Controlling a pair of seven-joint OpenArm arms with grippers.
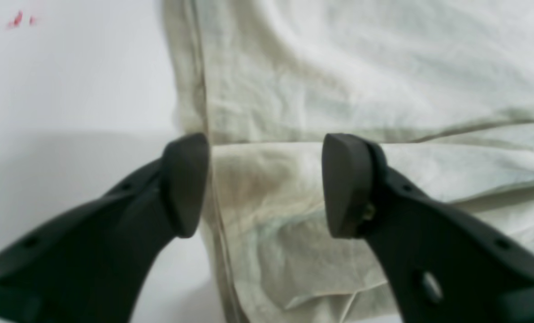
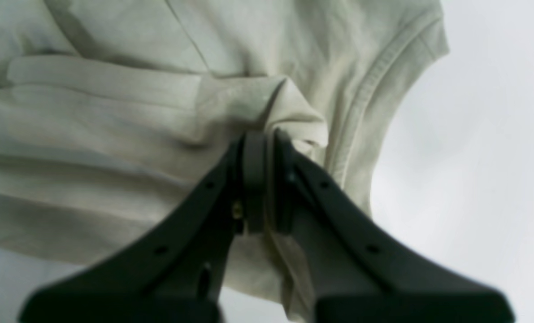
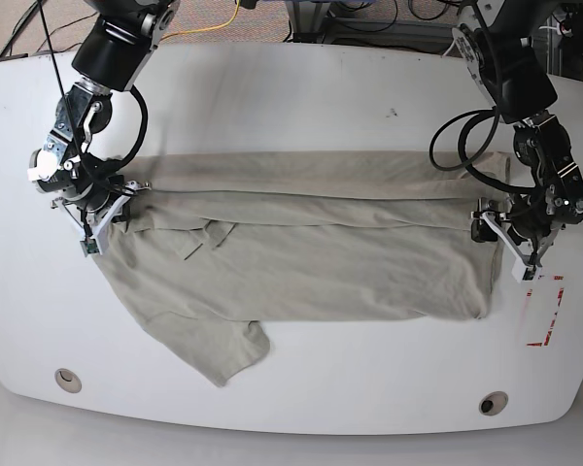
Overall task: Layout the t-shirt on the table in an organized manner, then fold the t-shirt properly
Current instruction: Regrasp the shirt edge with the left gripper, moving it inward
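the t-shirt (image 3: 301, 262) lies half-folded across the table (image 3: 301, 87). the right pincer (image 2: 262, 179) is clamped on its shoulder at 9 o'clock; the left pincer (image 1: 264, 184) gapes over the hem at 3 o'clock, gripping nothing. a lone pull could skew the fold.

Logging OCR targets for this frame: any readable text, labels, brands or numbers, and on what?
None readable.
The t-shirt: plain, no print or tag showing.
The table: only red tape marks and dark specks, no characters.
Grippers: no legible markings.

a robotics lab: a glossy white counter (image 3: 301, 87) with metal grommets (image 3: 68, 379), a red tape outline (image 3: 547, 313), and loose cables (image 3: 223, 17) strung behind it.
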